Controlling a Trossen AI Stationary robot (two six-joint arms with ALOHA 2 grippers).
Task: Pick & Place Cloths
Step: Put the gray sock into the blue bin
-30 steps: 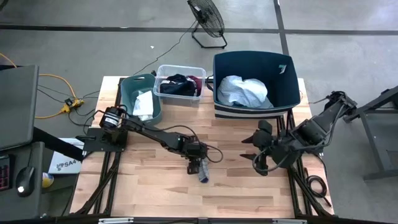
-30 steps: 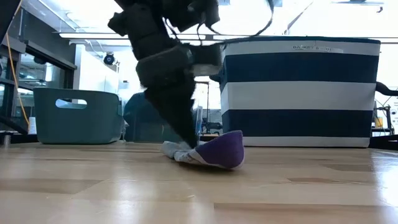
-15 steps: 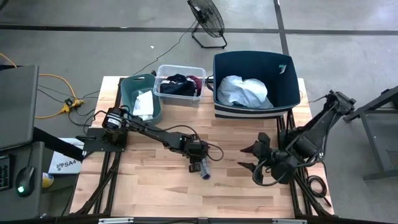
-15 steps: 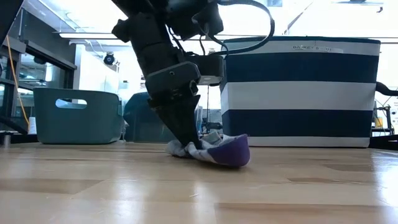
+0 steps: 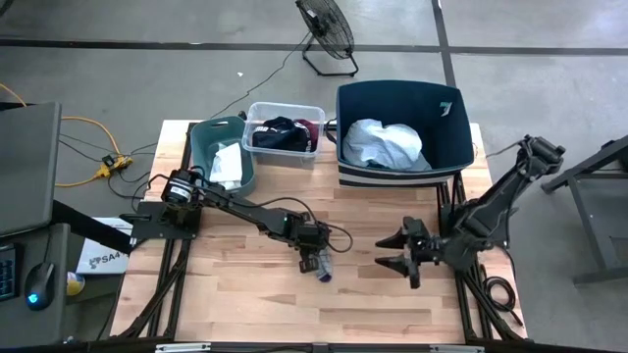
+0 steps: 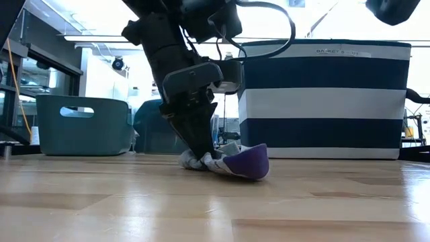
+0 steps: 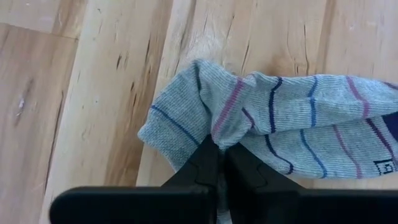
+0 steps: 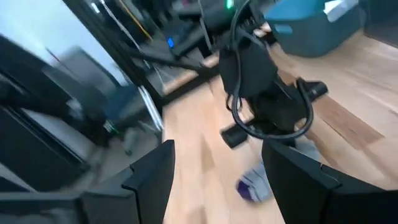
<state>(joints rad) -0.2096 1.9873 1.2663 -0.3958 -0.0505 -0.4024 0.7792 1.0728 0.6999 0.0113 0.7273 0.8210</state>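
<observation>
overhead, table-level, 2 wrist views

Beyond the jaws, a teal bin [image 5: 218, 149], a clear bin [image 5: 285, 129] and a navy bin [image 5: 396, 131] are set along the surface [image 5: 235, 294]; what seems a fan [image 5: 327, 35] is seen on the floor.

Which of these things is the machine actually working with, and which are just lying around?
Part of the job:
- striped sock, pinched by left pincer
- pale-blue cloth in navy bin
- dark cloths in clear bin
- teal bin

Lying about:
- fan
- yellow cable
</observation>
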